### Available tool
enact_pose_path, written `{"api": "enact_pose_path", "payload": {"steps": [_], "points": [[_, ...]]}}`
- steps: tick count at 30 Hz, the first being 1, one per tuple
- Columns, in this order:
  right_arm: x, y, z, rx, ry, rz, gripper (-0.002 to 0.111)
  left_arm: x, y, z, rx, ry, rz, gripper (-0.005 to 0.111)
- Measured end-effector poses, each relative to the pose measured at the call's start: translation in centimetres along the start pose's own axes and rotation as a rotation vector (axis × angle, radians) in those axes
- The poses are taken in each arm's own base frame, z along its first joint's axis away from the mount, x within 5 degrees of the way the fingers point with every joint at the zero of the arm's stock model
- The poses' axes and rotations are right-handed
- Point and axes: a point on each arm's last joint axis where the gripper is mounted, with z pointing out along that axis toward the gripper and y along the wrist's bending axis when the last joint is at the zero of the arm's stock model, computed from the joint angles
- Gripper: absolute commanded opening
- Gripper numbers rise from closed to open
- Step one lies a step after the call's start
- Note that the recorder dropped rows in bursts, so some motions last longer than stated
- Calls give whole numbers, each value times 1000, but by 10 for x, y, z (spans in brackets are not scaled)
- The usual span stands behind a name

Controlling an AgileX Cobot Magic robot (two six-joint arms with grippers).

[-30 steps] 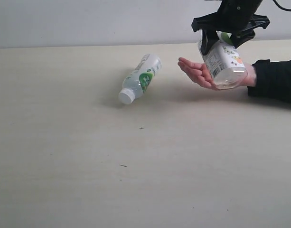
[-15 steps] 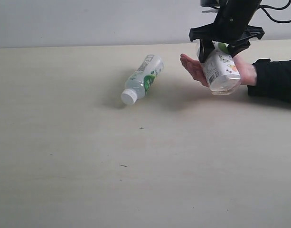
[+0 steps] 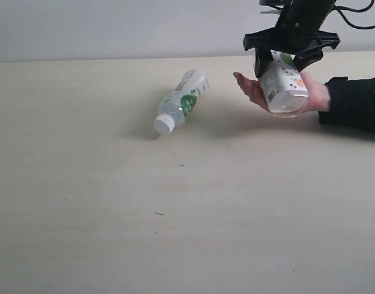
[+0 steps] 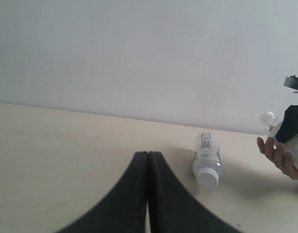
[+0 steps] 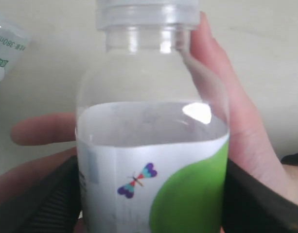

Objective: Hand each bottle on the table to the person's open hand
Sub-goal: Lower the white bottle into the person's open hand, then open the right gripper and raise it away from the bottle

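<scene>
My right gripper [image 3: 289, 56] is opening around a clear bottle with a white-green label [image 3: 283, 86] [image 5: 153, 145], with it tilted against the palm of the person's open hand [image 3: 251, 90] [image 5: 236, 121] at the back right of the table [image 3: 114, 202]. A second clear bottle with a white-green label [image 3: 182, 100] [image 4: 206, 156] lies on its side near the table's middle, white cap toward the front. My left gripper [image 4: 148, 160] is shut on nothing, high over the table, left of that lying bottle. The red-capped bottles are out of view.
The person's black sleeve [image 3: 355, 101] rests on the table at the right edge. A pale wall [image 3: 114, 27] runs behind the table's far edge. Black cables [image 3: 361, 9] hang near the right arm.
My right gripper has carried the held bottle slightly left and down, so its base now rests in the hand. The lying bottle has barely shifted.
</scene>
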Motion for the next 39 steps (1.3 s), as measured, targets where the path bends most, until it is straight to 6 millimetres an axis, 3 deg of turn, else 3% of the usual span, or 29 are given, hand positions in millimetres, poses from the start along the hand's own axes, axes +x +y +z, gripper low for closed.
{"api": "enact_pose_path", "payload": {"steps": [23,26,28,30,32,33,34,35,39], "points": [[-2,-1,-1,15,-21,-9,86,0,0,0,0,0,0,1],[-3,0,-19,11,-58,-12,86,0,0,0,0,0,0,1],[-1,1,-47,12,-86,-67,85,0,0,0,0,0,0,1],[5,2,-71,12,-84,-98,77,0,0,0,0,0,0,1],[12,3,-91,12,-75,-107,47,0,0,0,0,0,0,1],[13,3,-98,12,-80,-108,19,0,0,0,0,0,0,1],[16,4,-112,10,-104,-110,6,0,0,0,0,0,0,1],[18,4,-118,10,-115,-110,1,0,0,0,0,0,0,1],[49,5,-149,-11,-130,-105,0,0,0,0,0,0,0,1]]}}
